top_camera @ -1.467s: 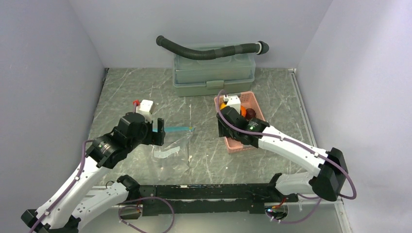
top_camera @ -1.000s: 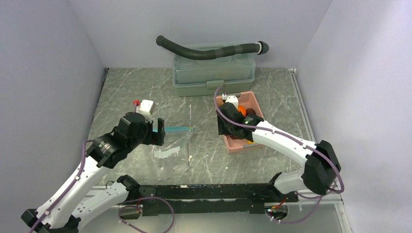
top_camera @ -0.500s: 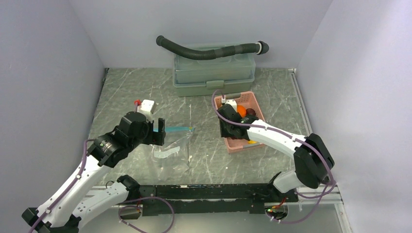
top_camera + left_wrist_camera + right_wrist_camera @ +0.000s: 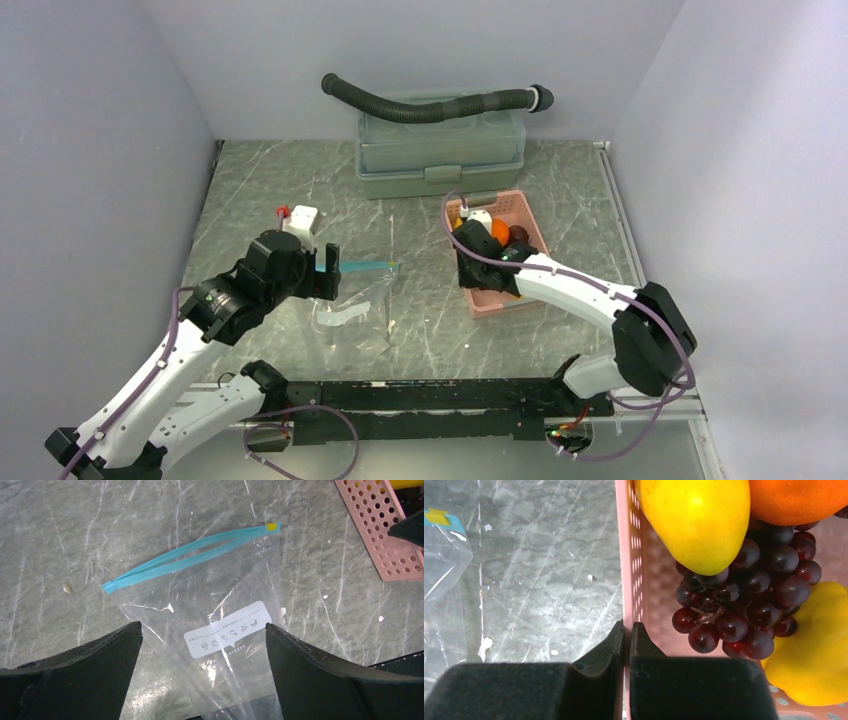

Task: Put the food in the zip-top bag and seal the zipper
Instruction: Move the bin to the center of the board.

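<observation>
The food lies in a pink basket [image 4: 626, 555]: a yellow lemon [image 4: 696, 520], an orange ball [image 4: 796, 500], a dark grape bunch [image 4: 749, 600] and a second yellow piece [image 4: 814, 655]. My right gripper [image 4: 627, 625] is shut on the basket's left wall, one finger outside and one inside; from above it [image 4: 470, 280] sits at the basket's near left side. The clear zip-top bag [image 4: 220, 625] lies flat on the table, its teal zipper [image 4: 190, 560] slightly parted. Over the bag my left gripper [image 4: 202, 626] hangs wide open, holding nothing.
A grey-green lidded box [image 4: 440, 150] stands at the back with a black corrugated hose [image 4: 430, 105] lying on top. Grey walls close in the left, right and rear. The marble tabletop [image 4: 280, 190] runs between bag and basket.
My right gripper has closed onto the basket's left wall, and the right arm has shifted a little. The left arm and the bag have not moved.
</observation>
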Robot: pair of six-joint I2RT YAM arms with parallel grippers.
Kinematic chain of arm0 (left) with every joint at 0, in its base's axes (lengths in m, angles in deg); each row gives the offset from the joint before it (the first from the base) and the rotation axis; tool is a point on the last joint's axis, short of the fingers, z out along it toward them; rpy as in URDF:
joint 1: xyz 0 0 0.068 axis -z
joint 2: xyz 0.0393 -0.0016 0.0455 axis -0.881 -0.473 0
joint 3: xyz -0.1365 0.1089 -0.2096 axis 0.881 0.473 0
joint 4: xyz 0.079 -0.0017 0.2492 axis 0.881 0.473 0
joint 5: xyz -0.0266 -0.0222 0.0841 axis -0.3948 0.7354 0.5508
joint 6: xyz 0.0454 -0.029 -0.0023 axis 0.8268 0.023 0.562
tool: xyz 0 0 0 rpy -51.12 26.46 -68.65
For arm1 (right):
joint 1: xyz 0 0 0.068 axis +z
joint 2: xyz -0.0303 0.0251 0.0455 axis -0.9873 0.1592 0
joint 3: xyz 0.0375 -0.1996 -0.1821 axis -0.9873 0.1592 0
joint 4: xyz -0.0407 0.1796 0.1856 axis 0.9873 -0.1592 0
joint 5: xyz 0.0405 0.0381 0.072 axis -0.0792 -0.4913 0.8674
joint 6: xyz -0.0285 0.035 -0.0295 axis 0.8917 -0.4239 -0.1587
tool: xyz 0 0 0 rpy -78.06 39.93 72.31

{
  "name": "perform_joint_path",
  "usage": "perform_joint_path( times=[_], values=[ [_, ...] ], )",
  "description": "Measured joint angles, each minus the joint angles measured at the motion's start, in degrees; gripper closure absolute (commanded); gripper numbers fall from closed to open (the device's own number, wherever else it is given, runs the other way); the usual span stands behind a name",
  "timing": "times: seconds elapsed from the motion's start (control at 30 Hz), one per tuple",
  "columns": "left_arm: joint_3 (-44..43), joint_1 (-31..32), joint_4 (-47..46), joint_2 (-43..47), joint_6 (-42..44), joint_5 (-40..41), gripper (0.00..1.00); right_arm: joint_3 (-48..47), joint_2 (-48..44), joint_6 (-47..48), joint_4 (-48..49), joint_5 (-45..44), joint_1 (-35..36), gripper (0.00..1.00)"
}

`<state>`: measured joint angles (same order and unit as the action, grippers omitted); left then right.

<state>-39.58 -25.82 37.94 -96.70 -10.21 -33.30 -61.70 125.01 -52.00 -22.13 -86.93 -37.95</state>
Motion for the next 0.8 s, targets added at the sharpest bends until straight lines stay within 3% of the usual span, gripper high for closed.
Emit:
perform_joint_path(
  times=[0.6,0.8],
  values=[
    [0.0,0.0,0.0,-0.6,0.0,-0.1,0.01,9.0,-11.1,-9.5,-2.2,-3.1,1.2,1.00],
    [0.0,0.0,0.0,-0.6,0.0,-0.1,0.01,8.9,-10.9,-9.9,-2.3,-3.5,1.6,0.75]
  ],
)
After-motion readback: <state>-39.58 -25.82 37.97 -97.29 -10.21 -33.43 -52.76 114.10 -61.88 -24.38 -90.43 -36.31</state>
